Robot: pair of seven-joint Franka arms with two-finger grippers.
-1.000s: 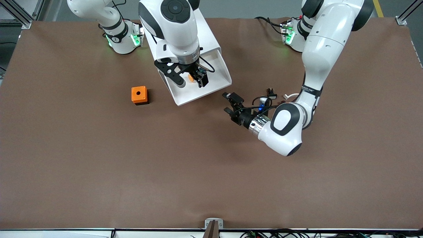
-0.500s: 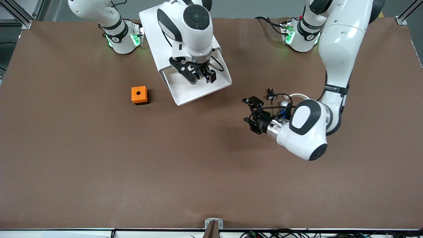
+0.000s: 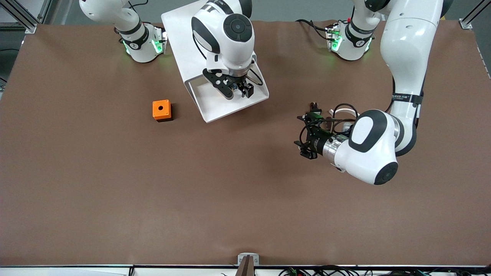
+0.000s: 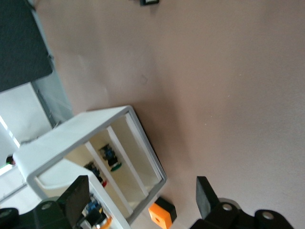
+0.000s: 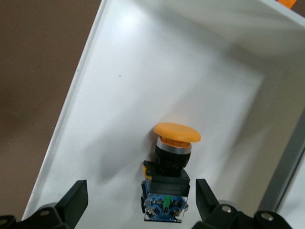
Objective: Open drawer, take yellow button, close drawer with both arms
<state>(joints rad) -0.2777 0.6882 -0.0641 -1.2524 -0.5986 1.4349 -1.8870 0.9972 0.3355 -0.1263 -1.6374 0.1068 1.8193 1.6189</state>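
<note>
The white drawer [image 3: 215, 107] stands pulled out of its white cabinet [image 3: 180, 27]. The button [image 5: 171, 157] lies on the drawer floor, with an orange cap, a black body and a blue-green rear end. My right gripper [image 3: 238, 92] hangs over the drawer and hides the button in the front view. In the right wrist view it [image 5: 140, 193] is open, with one finger on each side of the button's rear end and not touching it. My left gripper [image 3: 303, 135] is open and empty over bare table beside the drawer, toward the left arm's end. Its fingers [image 4: 206, 198] frame the cabinet [image 4: 76, 138].
An orange box with a black hole [image 3: 161, 110] sits on the table beside the drawer, toward the right arm's end; it also shows in the left wrist view [image 4: 161, 217]. A small black part [image 3: 314, 105] lies by the left gripper. Cabinet compartments hold small parts [image 4: 110, 156].
My left gripper has drawn away from the drawer toward the left arm's end of the table. My right gripper has shifted over the drawer and now covers the button in the front view.
</note>
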